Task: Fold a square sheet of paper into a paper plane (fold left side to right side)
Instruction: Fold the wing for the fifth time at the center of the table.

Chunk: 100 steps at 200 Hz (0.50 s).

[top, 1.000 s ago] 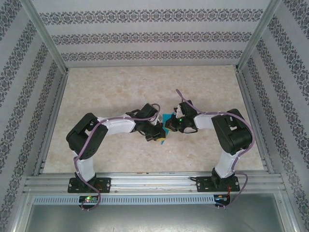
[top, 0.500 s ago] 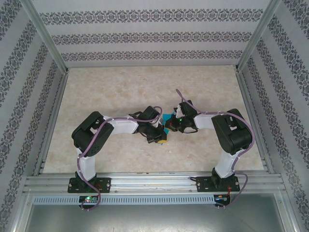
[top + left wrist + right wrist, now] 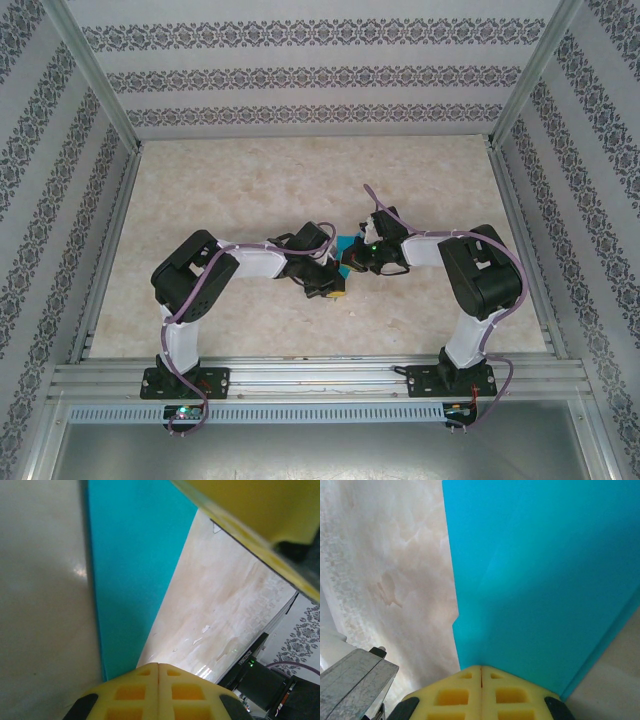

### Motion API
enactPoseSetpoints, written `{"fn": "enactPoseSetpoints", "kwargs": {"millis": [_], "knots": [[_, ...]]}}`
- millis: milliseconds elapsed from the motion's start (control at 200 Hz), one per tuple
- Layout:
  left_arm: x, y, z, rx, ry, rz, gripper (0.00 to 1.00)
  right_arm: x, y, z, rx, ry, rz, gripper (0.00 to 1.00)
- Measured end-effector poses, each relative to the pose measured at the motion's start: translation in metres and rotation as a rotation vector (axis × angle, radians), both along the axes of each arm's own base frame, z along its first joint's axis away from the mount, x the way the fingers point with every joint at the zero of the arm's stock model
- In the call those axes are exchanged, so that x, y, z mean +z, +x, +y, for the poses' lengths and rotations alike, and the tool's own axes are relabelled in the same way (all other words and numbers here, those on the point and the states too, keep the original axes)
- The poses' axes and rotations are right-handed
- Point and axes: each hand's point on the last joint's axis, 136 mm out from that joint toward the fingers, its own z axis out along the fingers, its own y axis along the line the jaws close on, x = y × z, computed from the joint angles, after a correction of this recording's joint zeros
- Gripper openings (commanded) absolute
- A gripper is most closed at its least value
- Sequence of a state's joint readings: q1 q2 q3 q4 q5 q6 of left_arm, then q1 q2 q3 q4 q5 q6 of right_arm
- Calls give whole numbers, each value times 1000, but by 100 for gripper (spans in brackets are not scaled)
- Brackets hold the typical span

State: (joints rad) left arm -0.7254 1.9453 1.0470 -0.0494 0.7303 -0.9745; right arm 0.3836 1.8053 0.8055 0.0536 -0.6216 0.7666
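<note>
The paper (image 3: 535,580) is thin, smooth, matt turquoise. The table (image 3: 250,190) under it looks like pale marbled laminate with a faint gloss. The fingers of the left gripper (image 3: 158,666) and right gripper (image 3: 481,669) are matt yellow plastic with moulded square pockets. The frame (image 3: 300,378) around the table is brushed metal.

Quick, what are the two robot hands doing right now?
Left gripper: closed, holding the paper.
Right gripper: closed, holding the paper too.
</note>
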Motion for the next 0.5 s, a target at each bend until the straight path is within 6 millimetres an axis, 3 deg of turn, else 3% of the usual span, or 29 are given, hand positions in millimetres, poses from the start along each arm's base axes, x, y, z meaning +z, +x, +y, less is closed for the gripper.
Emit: {"fn": "enactPoseSetpoints", "kwargs": {"millis": [500], "knots": [[-2,0,0,2,-8,-9,2,0,0,0,10,-8,4,0]]}}
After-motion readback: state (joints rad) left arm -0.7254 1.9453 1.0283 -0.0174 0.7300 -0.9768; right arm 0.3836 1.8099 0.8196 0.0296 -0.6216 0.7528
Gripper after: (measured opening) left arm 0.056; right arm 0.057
